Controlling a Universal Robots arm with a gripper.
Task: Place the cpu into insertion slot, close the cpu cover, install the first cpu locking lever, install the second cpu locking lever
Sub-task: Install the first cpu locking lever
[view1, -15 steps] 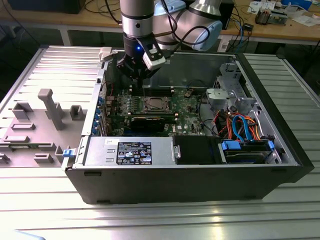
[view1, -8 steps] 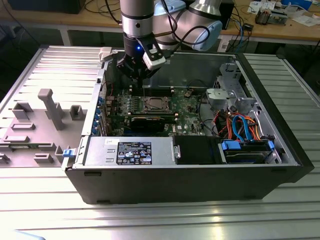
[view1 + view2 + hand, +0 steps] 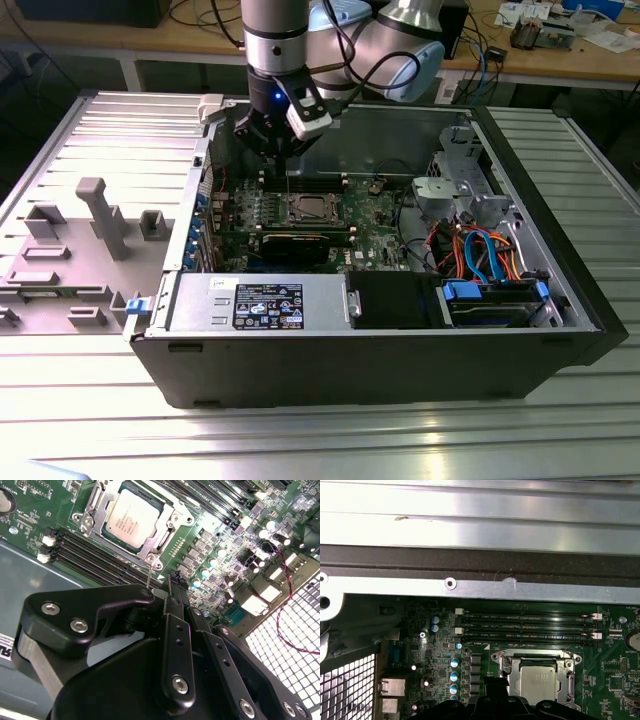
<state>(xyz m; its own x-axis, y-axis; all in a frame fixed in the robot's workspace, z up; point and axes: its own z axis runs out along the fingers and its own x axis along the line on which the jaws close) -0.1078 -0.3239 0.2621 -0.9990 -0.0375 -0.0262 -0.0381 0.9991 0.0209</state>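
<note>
A table of ribbed, pale metal slats carries everything here. Directly beneath the gripper, whose jaws hang drawn together, a black computer case lies on its side on the slats with its open face turned up, so the jaws stand just inside its far wall. Off to the exterior view's left of the jaws, well apart from them and just beside the case, a flat grey fixture plate rests on the table, with several upright grey blocks rising from it. In the first wrist view the bare slats run on past the case's metal edge.
</note>
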